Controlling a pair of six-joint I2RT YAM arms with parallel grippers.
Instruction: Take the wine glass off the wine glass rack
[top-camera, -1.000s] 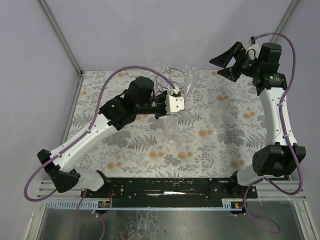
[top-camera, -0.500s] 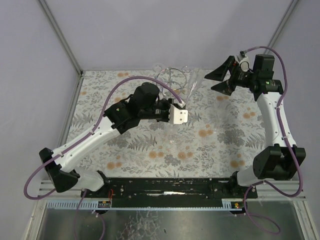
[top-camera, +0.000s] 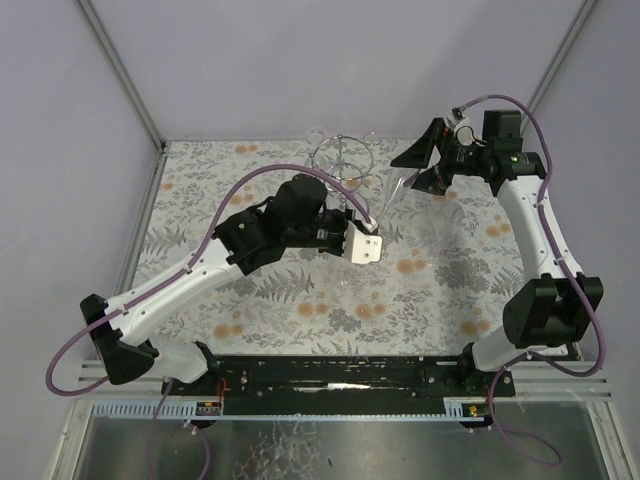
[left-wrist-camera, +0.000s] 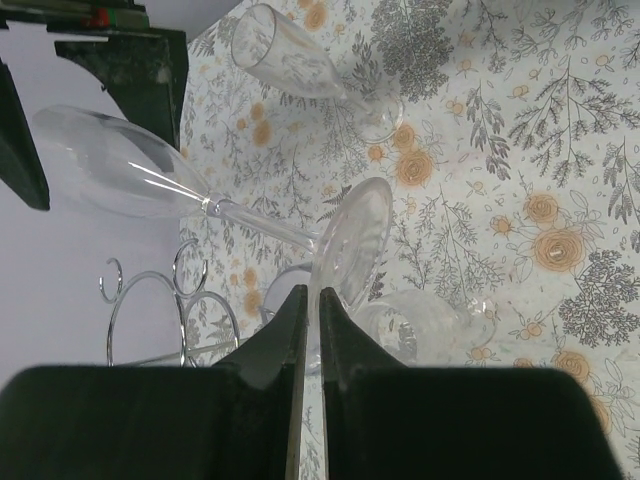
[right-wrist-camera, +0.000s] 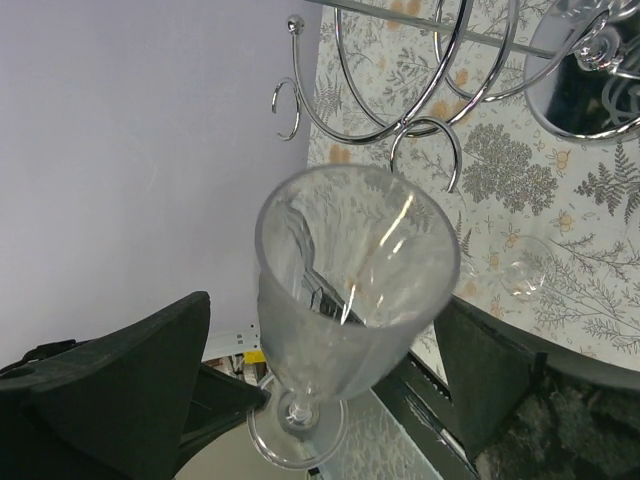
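So the clear stemmed wine glass (top-camera: 398, 192) is off the shiny chrome wire rack with the round mirrored base (top-camera: 343, 157) and up in the air just to the right of it, tipped over nearly sideways. The left gripper (left-wrist-camera: 311, 295) has it by the round foot. Its two black fingers are squeezed almost together, with the edge of the foot pinched in the thin gap between them. From there the stem runs up and away to the bowl, which sits right between the fingers of the right gripper (top-camera: 412, 167). That one is spread wide open. In the right wrist view I'm looking straight into the mouth of the glass, with a black finger (right-wrist-camera: 120, 400) well off on each side, so it doesn't look like it's gripping anything. There's another clear stemmed glass (left-wrist-camera: 300, 65) down on the floral patterned tablecloth (top-camera: 440, 280) past the held one, and the rack's looped rings sit close to the bowl
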